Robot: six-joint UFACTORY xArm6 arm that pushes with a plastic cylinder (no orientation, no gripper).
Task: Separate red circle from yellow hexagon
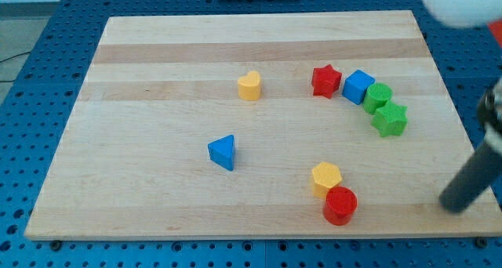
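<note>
Blue pegboard bench (47,80) all around, dotted with holes, and sitting on it is a pale wooden board (157,197) with a few lighter and darker planks running across. At the view's top right there's a blurry white blob (463,3), can't tell what it is.

My rod (474,178) comes in dark and out of focus from the view's right edge, and my tip (447,205) sits near the board's right side, low in the view. No jaws on this rig, just the rod, so nothing is gripped.

Off to the view's left of my tip, well apart from it, are the red circle (340,204) and the yellow hexagon (325,177). They're touching, hexagon just above and slightly left of the circle.

Up and left of my tip there's a cluster: blue cube (358,87), green star (390,119), a second green block (377,97) whose shape I can't make out, and a red star (326,81).

Much farther left: blue triangle (223,151) and yellow heart (249,86).
</note>
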